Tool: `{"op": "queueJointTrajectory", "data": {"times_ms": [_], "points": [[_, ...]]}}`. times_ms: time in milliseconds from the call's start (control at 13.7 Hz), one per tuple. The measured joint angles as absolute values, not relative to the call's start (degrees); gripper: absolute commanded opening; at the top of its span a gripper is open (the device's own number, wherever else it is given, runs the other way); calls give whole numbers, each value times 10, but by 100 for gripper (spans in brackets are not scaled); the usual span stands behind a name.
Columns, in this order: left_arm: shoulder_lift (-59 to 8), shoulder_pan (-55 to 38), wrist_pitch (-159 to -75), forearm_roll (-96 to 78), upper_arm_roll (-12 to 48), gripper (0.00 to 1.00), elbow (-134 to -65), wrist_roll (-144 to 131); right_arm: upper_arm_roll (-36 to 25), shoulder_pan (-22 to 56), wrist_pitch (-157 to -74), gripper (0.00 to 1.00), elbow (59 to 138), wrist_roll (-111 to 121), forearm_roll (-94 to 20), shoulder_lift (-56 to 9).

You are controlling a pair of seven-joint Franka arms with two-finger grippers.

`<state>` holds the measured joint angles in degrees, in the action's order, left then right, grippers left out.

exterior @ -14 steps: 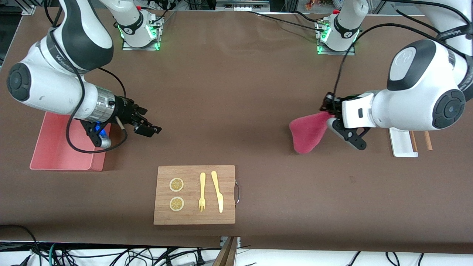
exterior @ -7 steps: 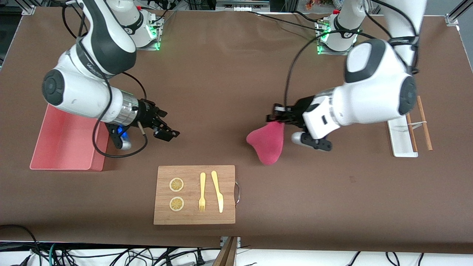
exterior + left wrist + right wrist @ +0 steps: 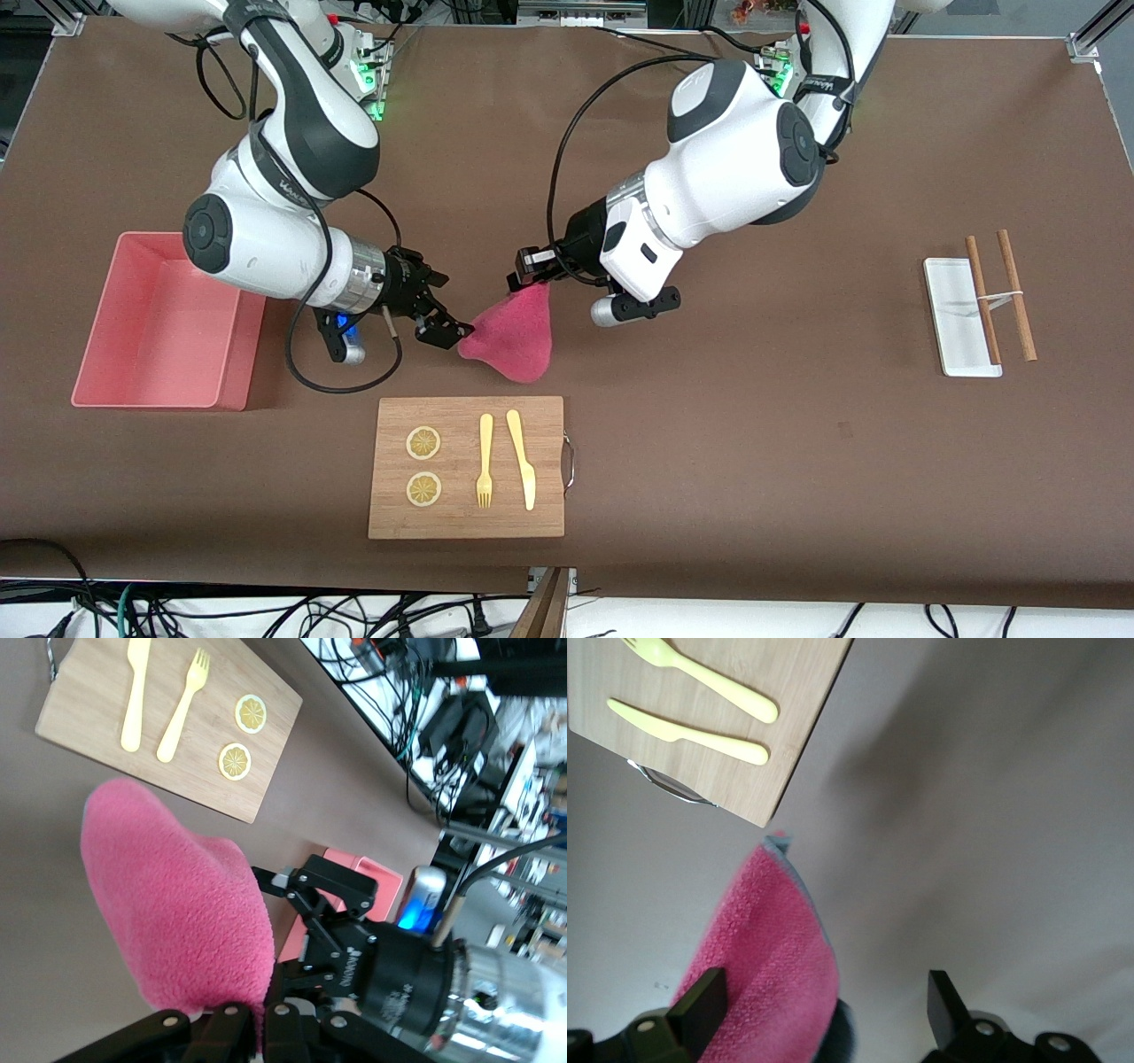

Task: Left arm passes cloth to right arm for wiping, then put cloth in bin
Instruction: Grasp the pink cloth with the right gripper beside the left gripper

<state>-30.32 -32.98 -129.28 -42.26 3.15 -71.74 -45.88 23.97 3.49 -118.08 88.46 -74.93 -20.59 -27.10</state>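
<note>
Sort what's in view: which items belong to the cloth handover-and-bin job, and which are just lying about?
Job: cloth, held by left gripper; open right gripper at its edge; bin.

Lying about: wooden board, lemon slices, fork, knife, white tray, wooden rods.

High front camera faces the robots; both close wrist views share the cloth (image 3: 514, 332).

My left end effector (image 3: 523, 276) held the cloth (image 3: 514, 335) up beside my open right end effector (image 3: 447, 328), above the surface (image 3: 753, 443).
</note>
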Motion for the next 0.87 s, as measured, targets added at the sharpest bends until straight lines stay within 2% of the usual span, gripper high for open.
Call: {"op": "queueJointTrajectory", "data": {"times_ms": [218, 874], "points": [[-303, -334, -1342, -423, 31, 3, -717, -536, 240, 35, -1185, 100, 885, -752, -214, -288], [-308, -354, -1350, -423, 31, 4, -718, -600, 240, 39, -1258, 100, 886, -779, -265, -319]]}}
